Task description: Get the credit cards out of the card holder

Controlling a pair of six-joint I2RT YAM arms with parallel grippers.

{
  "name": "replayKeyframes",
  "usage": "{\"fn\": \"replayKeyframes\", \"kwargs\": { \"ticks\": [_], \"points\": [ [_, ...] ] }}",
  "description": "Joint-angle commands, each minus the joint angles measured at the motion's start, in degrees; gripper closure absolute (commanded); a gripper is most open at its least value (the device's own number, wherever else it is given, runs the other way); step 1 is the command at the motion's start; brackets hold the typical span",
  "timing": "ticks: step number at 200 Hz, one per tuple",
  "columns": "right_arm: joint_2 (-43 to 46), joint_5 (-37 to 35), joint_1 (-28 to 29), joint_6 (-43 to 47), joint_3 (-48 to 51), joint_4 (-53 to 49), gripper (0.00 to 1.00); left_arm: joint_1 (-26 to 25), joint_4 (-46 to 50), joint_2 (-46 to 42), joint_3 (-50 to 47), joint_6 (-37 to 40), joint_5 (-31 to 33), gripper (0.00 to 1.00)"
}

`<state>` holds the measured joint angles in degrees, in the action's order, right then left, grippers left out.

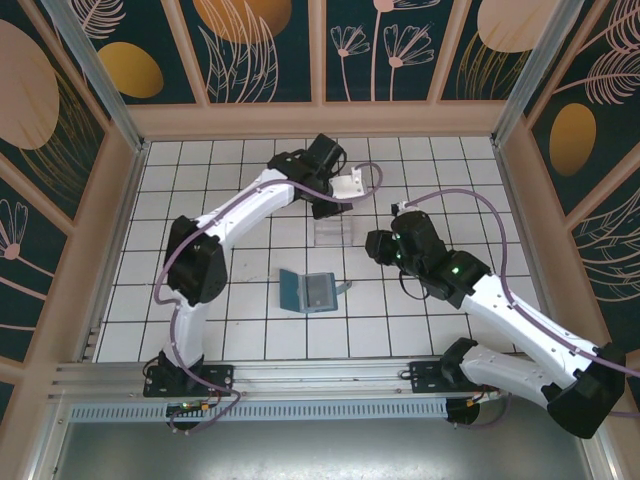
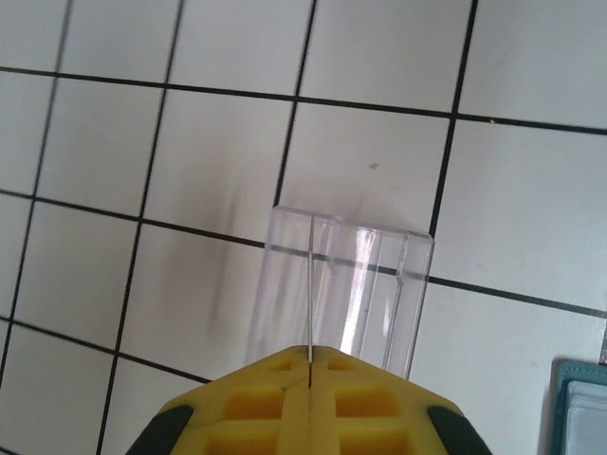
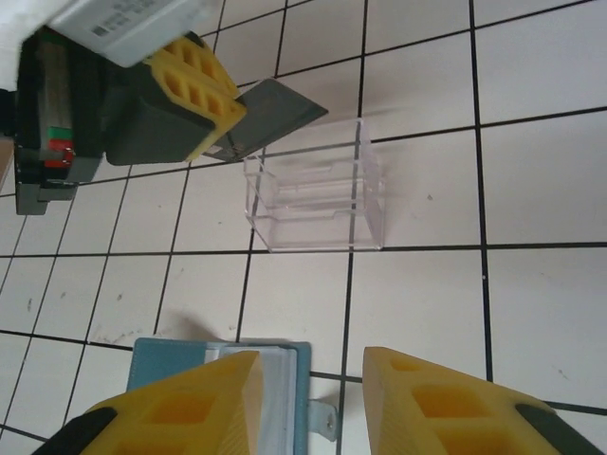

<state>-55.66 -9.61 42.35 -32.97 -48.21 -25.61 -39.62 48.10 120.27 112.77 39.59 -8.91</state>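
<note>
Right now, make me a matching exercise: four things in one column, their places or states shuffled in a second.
1 clear plastic box
2 teal folding card holder
3 thin grey card
4 right hand

A open, holding nothing
B pinched in the shut left hand
C lying unfolded on the white tiles
D upright below the left hand

Pairs: 1-D, 2-C, 3-B, 4-A

Two robot arms (image 1: 215,230), one blue card holder (image 1: 308,290), one clear plastic box (image 1: 331,233), one grey card (image 3: 280,114).
</note>
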Motion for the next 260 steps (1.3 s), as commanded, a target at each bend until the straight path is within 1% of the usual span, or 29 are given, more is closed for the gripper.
{"fn": "replayKeyframes", "kwargs": {
  "ticks": [1, 51, 112, 153, 214, 233, 251, 260],
  "points": [
    [1.39, -1.78, -0.64, -0.5, 0.93, -0.59, 0.66, -0.58, 10.12, 4.32, 6.58, 3.8, 1.23, 1.0],
    [1.96, -1.47, -0.97, -1.17, 2.07, -0.03, 0.66, -1.27, 14.01, 9.45, 10.58, 4.94, 3.89, 1.0],
    [1.89, -0.56, -1.45, -1.39, 2.64, 0.74, 0.66, -1.26, 15.89, 12.66, 12.59, 5.93, 2.67, 1.0],
    [1.89, -0.25, -1.74, -1.61, 2.99, 0.91, 0.66, -1.26, 16.24, 14.53, 13.35, 6.52, 0.17, 1.0],
    [1.88, -0.12, -1.85, -2.07, 3.3, 0.82, 0.65, -1.33, 15.56, 16.71, 13.44, 6.39, 1.61, 1.0],
    [1.94, -0.13, -1.93, -2.18, 3.32, 0.73, 0.65, -1.31, 14.69, 16.85, 13.27, 6.46, 1.77, 0.94],
    [1.88, -0.12, -1.92, -2.31, 3.13, 0.58, 0.65, -1.29, 13.51, 16.76, 13.18, 6.04, 3.32, 0.85],
    [1.99, -0.11, -1.93, -2.44, 3.05, 0.43, 0.65, -1.32, 13.02, 16.7, 13.23, 5.92, 4.28, 0.79]
  ]
}}
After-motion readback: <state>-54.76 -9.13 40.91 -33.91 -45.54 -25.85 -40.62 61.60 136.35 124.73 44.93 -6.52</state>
